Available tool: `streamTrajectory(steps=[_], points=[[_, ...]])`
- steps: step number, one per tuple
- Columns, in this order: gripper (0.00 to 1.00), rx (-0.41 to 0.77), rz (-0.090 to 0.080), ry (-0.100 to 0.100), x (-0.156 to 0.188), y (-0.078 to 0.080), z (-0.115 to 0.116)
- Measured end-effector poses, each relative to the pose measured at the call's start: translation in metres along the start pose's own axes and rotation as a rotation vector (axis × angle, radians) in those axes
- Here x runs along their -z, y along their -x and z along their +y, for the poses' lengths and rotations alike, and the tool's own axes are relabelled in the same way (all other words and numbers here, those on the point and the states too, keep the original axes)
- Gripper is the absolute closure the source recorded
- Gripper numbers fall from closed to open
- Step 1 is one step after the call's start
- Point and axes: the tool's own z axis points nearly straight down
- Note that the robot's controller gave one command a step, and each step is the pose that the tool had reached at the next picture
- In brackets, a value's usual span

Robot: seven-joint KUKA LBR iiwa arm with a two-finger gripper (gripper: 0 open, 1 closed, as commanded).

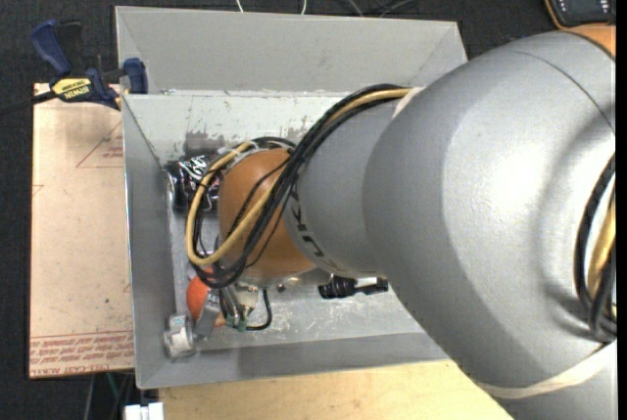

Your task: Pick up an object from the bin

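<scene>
As the grey arm [470, 203] reaches in, its end effector [225, 308] sits in the grey metal bin's [294, 56] lower-left corner, beside a small orange object [197, 295]. Its opening cannot be judged.

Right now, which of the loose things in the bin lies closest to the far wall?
The black thing with white markings, at the left. The orange thing, the grey piece and the black stick all lie toward the near wall.

From where I stand the bin [294, 56] is dull grey, its floor scuffed paler. The arm [470, 212] is silver-grey, its wrist cover [257, 222] orange, crossed by yellow and black cables [313, 129]. Far left lies a black thing with white markings [188, 178]; near left, a small orange thing [197, 295].
</scene>
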Motion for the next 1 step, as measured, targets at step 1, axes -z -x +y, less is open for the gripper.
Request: streamTrajectory(steps=[1], points=[[1.00, -0.001, 0.000, 0.000, 0.0001, 0.0001, 0.0000]])
